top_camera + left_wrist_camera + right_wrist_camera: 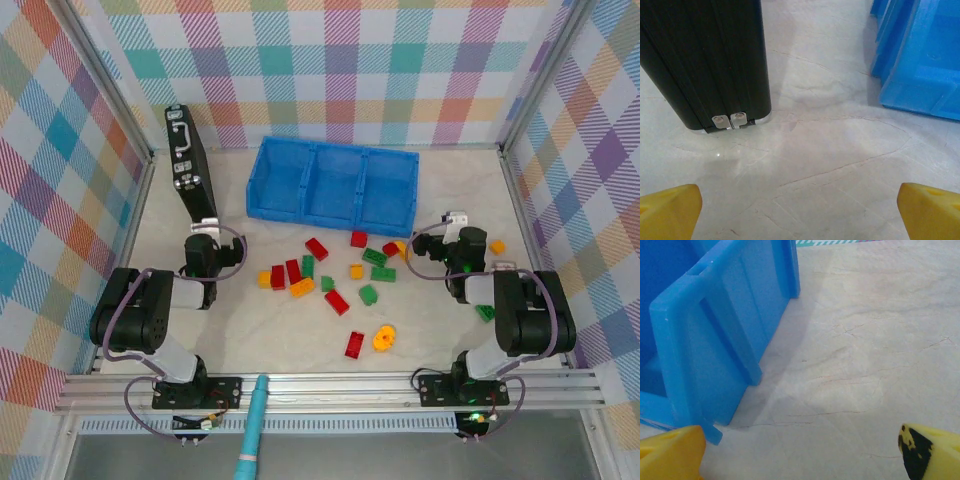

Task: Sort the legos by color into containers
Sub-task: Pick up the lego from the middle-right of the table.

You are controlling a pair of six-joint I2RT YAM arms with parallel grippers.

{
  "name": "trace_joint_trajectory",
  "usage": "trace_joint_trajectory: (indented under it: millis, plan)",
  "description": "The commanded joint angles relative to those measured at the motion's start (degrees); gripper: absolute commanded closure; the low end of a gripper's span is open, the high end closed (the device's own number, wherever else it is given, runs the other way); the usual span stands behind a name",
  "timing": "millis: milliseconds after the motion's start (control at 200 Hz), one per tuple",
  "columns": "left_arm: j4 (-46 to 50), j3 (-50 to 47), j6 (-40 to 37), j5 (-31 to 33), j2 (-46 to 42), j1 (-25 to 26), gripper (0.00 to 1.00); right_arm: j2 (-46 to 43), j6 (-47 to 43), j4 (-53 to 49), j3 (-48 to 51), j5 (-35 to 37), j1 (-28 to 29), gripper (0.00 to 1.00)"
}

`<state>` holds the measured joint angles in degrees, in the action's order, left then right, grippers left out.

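Blue tray [330, 214] at far centre of worktop [260, 335], 3 square compartments in a row. Counted about 20 legos [336, 301] loose on the worktop on the near side of the tray, apart from it, with red, green and orange mixed. Noted 1 round orange gear [383, 339] at the near edge of the scatter, just beside a red brick [354, 344]. Noted 1 orange brick [497, 246] off to the right, apart from the main scatter, and 1 green brick [485, 312] close by the right arm [520, 320]. Black case [188, 165] standing at far left, near the tray but not touching.

Found left end effector [799, 200] spread wide, low over the worktop, with bare marbled surface between the yellow fingertips [670, 210]. Ahead of it: foot of the case to the left, corner of the tray to the right. Found right end effector [802, 440] likewise spread wide, gripping nothing, bare worktop between the fingertips. Ahead of it and to the left: end wall of the tray, close. Noted black mark [914, 452] on 1 fingertip of the right end effector.
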<state>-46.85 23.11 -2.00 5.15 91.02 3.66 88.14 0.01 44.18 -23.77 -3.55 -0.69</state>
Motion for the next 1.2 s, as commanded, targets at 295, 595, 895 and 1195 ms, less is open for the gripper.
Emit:
trace_joint_trajectory:
  millis: [295, 595, 895, 1195]
  plan:
    - [-1.67, 0.91, 0.07, -0.31, -0.41, 0.21, 0.0, -0.27, 0.31, 2.35, -0.22, -0.77, 0.32, 0.01]
    - [-1.75, 0.93, 0.05, -0.57, -0.41, 0.03, 0.0, -0.25, 0.27, 2.31, -0.22, -0.84, 0.29, 0.01]
    - [-1.62, 0.97, 0.07, -0.56, -0.32, 0.03, 0.0, -0.25, 0.27, 2.4, -0.14, -0.76, 0.27, 0.01]
    - [18.97, 9.59, 1.02, 4.38, -6.46, 1.07, 0.0, -14.03, 7.54, -41.29, -17.75, 8.52, 0.33, 0.01]
